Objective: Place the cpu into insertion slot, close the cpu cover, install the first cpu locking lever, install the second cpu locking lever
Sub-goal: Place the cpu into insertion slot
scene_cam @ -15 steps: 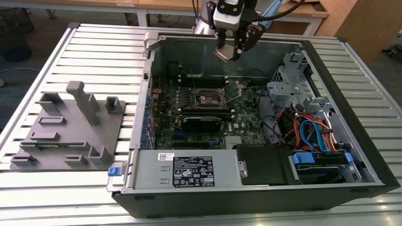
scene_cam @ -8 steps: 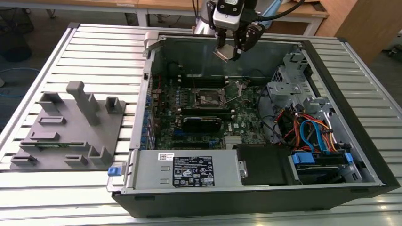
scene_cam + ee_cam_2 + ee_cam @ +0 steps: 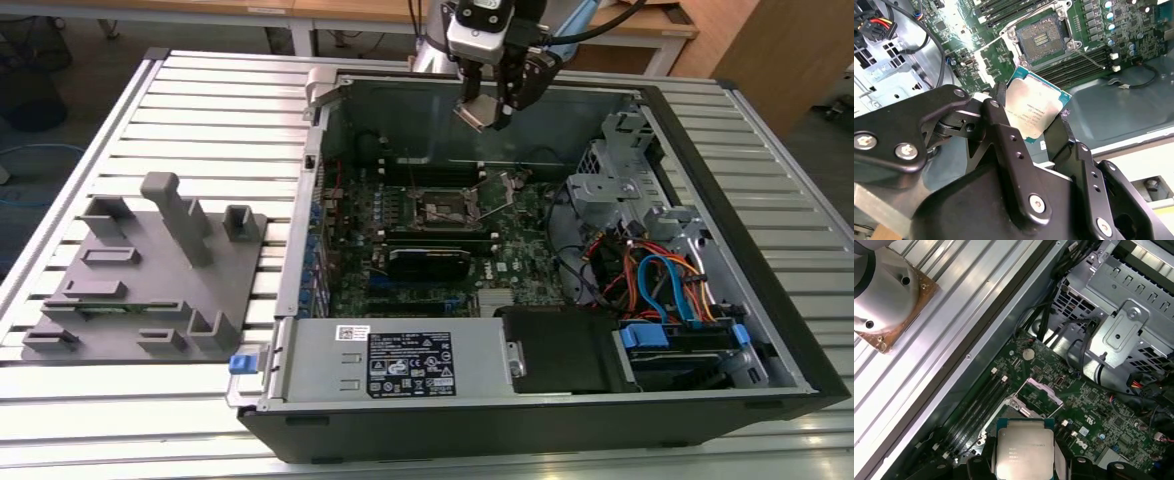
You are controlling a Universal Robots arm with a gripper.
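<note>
Black fingers (image 3: 1004, 135) clamp the cpu (image 3: 1036, 107) by its edges, arm (image 3: 487, 30) angled downward well above the insertion slot (image 3: 1043, 36).

A: Lighting status?
B: Exterior view: bright, even overhead light. The slatted table (image 3: 174, 100) reflects it; the computer case (image 3: 534, 432) interior lies in soft shadow.
A: Faults?
B: Second wrist view: glare on the cpu (image 3: 1036, 107) lid and on the green board (image 3: 971, 47). First wrist view: lid evenly lit.

Gripper (image 3: 483, 112) aloft, fingers (image 3: 1003, 131) tight on cpu (image 3: 1035, 109)
</note>
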